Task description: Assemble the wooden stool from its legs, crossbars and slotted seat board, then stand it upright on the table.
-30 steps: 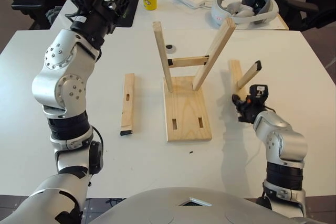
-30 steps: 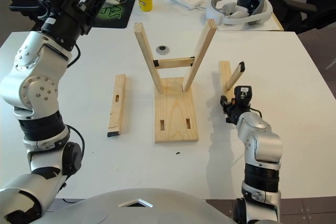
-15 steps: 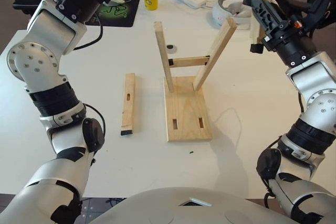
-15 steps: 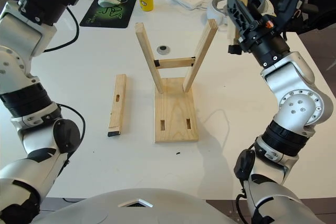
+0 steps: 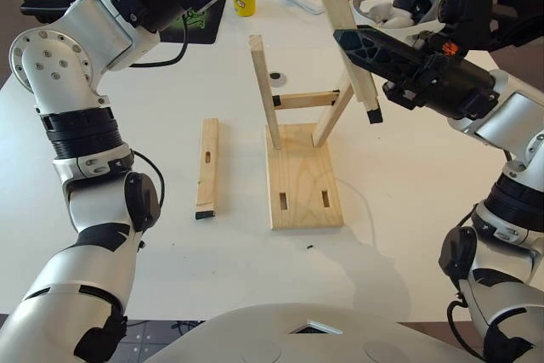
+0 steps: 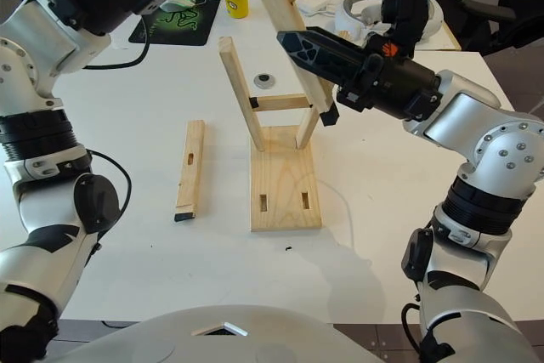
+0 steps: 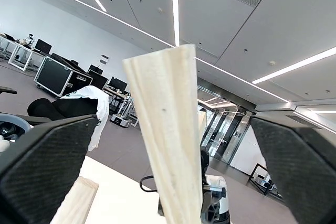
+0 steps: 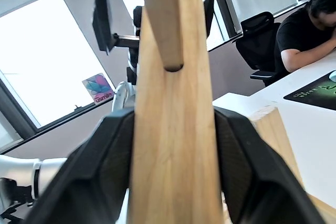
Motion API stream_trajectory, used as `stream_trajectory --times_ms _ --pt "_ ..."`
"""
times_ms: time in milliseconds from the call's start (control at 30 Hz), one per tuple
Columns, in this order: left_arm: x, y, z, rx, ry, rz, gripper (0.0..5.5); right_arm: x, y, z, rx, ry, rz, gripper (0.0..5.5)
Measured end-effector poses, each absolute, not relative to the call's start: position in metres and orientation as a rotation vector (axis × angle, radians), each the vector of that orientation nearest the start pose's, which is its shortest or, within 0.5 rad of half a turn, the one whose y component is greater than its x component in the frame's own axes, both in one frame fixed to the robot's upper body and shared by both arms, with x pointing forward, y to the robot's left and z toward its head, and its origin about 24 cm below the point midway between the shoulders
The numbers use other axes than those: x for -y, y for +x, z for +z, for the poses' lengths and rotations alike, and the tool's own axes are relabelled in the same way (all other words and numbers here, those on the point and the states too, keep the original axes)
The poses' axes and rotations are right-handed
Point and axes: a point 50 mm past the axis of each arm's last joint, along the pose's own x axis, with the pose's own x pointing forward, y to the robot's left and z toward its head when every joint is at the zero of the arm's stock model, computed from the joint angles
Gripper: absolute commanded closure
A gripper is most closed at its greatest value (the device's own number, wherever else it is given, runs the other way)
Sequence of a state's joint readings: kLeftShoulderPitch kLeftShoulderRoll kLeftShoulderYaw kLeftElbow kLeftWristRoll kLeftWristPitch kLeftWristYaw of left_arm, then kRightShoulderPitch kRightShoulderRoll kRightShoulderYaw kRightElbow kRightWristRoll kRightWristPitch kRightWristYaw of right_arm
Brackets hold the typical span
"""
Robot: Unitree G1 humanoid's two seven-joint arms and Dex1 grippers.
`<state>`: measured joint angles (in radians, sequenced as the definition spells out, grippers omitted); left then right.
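Lifted off the table within the last second: second leg frame [image 5: 338, 6], clenched in right gripper [image 5: 361, 55], now tilted above the seat board [image 5: 302, 176]. Left gripper [image 7: 170, 145] raised to its upper end, fingers spread, not gripping. Not yet ready for slotting beside first leg frame [image 5: 265, 91].

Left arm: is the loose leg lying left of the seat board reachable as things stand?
Probably not right away: the left claw is up high, open around a wooden piece, far above the loose leg. Nothing covers or crowds the leg itself, so lowering should do it.
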<state>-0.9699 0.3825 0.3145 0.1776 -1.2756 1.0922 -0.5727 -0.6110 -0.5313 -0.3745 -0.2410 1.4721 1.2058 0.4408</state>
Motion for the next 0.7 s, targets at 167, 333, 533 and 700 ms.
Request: stream_trajectory --times_ms 167,333,533,700 --pt "-0.140 0.321 0.278 -0.019 -0.748 -1.354 0.10 0.165 0.251 0.254 -0.080 0.541 1.320 3.43" --pt "-0.136 0.315 0.283 -0.066 -0.766 -1.448 0.10 0.154 0.248 0.247 -0.167 0.507 1.392 3.43" --pt "-0.133 0.300 0.290 -0.118 -0.729 -1.591 0.10 0.157 0.251 0.243 -0.209 0.513 1.410 3.43" --pt "-0.141 0.299 0.293 -0.111 -0.701 -1.581 0.10 0.162 0.250 0.244 -0.225 0.483 1.419 3.43"
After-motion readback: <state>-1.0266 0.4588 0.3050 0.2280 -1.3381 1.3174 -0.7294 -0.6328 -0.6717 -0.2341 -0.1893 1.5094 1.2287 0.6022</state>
